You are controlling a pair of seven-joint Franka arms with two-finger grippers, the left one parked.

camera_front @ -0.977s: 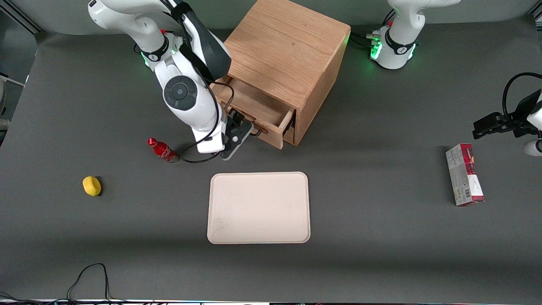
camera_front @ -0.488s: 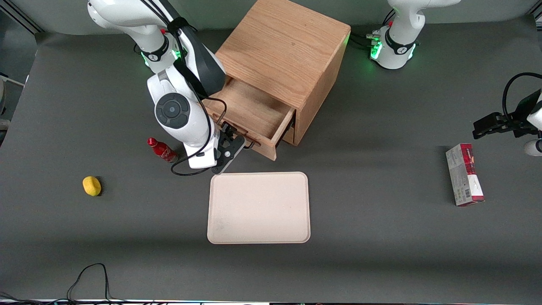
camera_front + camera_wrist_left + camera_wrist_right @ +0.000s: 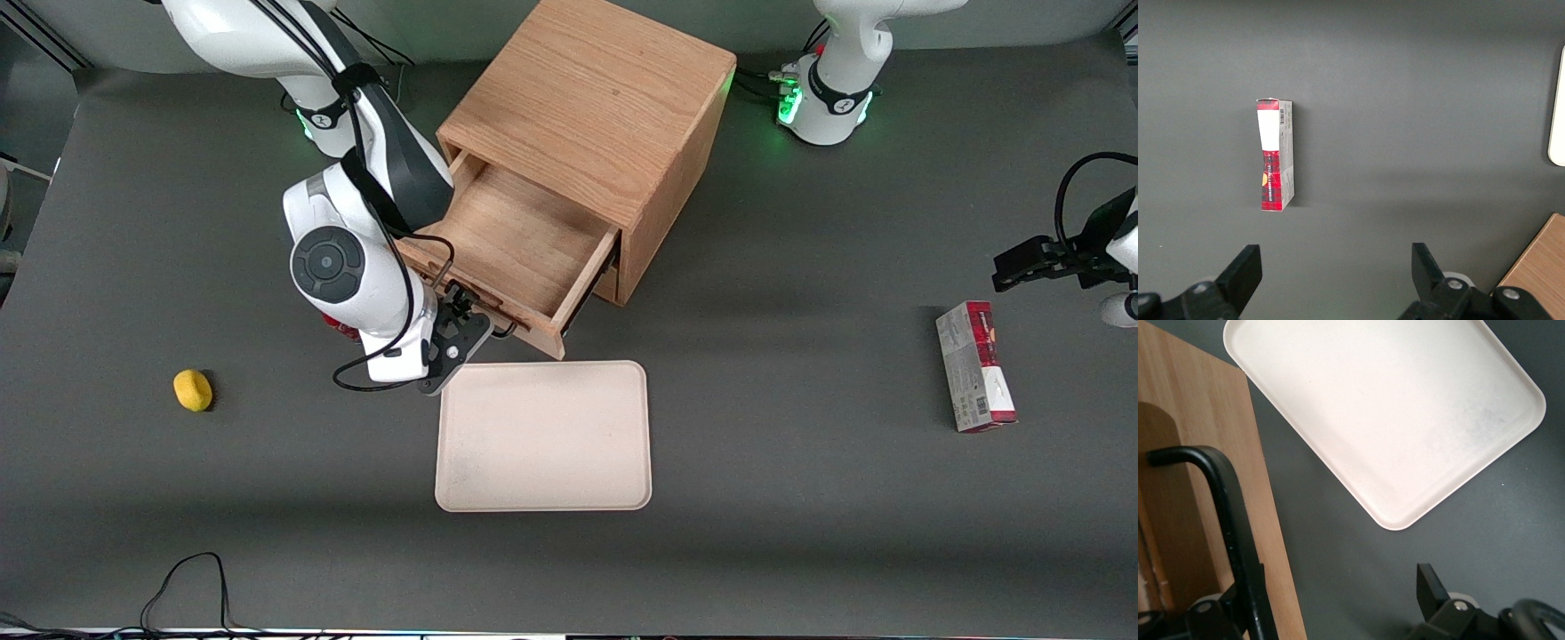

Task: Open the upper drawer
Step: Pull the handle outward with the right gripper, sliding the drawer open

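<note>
Jutting toward the tray [image 3: 542,436]: upper drawer [image 3: 511,253], gripper [image 3: 480,322] at handle [image 3: 1225,520].

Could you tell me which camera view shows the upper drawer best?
The front view: the upper drawer shows pulled out, the gripper at its front. The right wrist view shows only the drawer front and black handle; the left wrist view shows none of it.

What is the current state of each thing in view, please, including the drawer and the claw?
upper drawer: pulled well out, nothing inside.
handle: black bar on the drawer front, with the claw at it.
claw: at the drawer front, open.
tray: flat on the table, nothing on it.
lemon: resting on the table.
carton: lying flat, toward the parked arm's end.
</note>
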